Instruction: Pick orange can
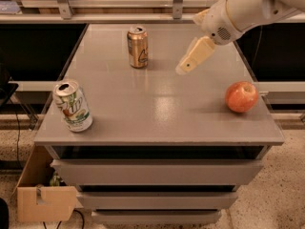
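The orange can (137,46) is a golden-bronze drink can with a silver top and a dark logo. It stands upright at the back middle of the grey table (157,118). My gripper (187,66) hangs from the white arm that comes in from the upper right. It hovers above the table, to the right of the can and apart from it. It holds nothing that I can see.
A white-and-green can (72,106) stands near the front left corner. A round orange-red apple (241,97) lies near the right edge. Drawers sit under the tabletop. A cardboard box (42,199) stands on the floor at the lower left.
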